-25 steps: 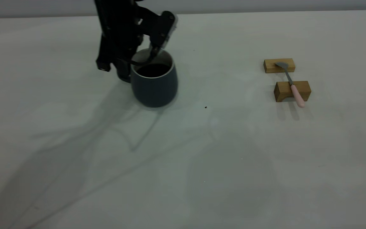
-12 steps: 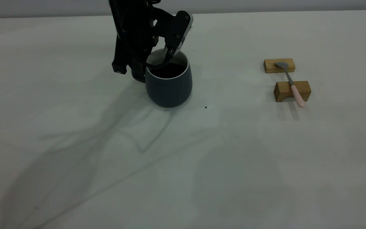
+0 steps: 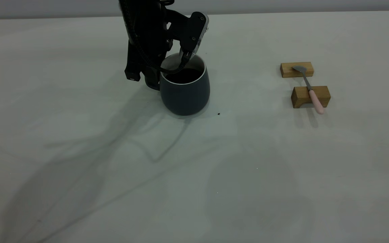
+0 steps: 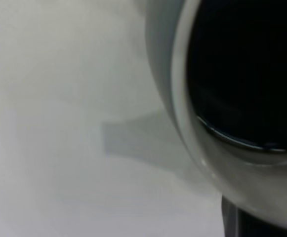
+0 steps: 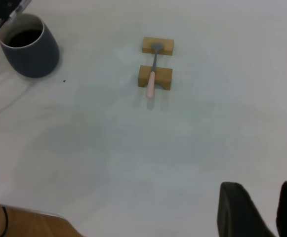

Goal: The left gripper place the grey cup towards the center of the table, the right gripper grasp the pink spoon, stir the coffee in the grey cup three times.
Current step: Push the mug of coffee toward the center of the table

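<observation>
left gripper (image 3: 177, 62): at the left side of the grey cup, its silver-edged wrist camera above the mouth, black body behind the cup; clamped on the cup handle
grey cup (image 3: 185, 89): upright on the table, left of centre in the exterior view; white rim and inside wall show; handle hidden behind the gripper; a tiny dark speck (image 3: 218, 113) lies just beside its base on the right
coffee (image 3: 185, 75): dark liquid inside the cup; in the left wrist view it fills the cup mouth (image 4: 247, 74), very close up
pink spoon (image 3: 311, 91): well apart from the cup, on the right; lies across two wooden blocks; metal bowl on the far block (image 3: 296, 69), neck and pink handle over the near block (image 3: 310, 96), handle end sticking out past it toward the camera
right gripper (image 5: 259, 210): not in the exterior view; only the dark fingertips show at the edge of its wrist view, slightly apart, nothing between them; high above the table, far from the spoon
table (image 3: 113, 189): pale surface; arm shadows across it
</observation>
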You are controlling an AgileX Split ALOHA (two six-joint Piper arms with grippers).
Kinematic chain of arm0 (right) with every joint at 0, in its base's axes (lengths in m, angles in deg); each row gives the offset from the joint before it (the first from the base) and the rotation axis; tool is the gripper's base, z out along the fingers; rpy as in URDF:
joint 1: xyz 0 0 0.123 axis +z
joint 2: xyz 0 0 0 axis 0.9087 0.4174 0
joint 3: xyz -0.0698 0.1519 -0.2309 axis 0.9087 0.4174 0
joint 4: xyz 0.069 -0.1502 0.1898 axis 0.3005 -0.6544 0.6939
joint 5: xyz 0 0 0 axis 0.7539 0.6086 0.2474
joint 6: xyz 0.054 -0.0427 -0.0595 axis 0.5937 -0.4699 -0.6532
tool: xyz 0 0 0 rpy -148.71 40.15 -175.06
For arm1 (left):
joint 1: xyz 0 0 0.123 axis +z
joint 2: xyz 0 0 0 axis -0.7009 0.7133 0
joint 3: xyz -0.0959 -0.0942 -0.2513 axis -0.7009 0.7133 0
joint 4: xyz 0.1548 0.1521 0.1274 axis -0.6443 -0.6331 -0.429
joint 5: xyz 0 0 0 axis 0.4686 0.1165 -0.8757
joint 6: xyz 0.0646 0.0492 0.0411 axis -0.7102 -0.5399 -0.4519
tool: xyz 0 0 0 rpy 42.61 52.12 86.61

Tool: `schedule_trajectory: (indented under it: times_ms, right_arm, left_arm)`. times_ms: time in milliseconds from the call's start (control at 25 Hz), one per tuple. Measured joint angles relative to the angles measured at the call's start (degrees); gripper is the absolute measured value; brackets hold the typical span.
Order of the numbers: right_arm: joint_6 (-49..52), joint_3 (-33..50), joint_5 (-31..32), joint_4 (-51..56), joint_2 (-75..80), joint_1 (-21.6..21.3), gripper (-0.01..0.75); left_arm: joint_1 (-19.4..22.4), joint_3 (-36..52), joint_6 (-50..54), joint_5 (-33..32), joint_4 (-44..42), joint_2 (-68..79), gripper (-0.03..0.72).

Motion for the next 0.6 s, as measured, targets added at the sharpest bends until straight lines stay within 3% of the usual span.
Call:
schedule_trajectory:
  times_ms: [200, 400, 600]
  right_arm:
    - [0.0, 0.0, 0.0, 0.06, 0.0, 0.0, 0.237]
    - [0.0, 0.0, 0.0, 0.06, 0.0, 0.0, 0.237]
    - [0.0, 0.0, 0.0, 0.06, 0.0, 0.0, 0.237]
  left_arm:
    - [0.0, 0.0, -0.65, 0.0, 0.0, 0.0, 0.209]
    - [-0.04, 0.0, -0.99, 0.13, -0.07, 0.51, 0.364]
    - [-0.24, 0.0, -0.82, -0.71, -0.33, 0.3, 0.455]
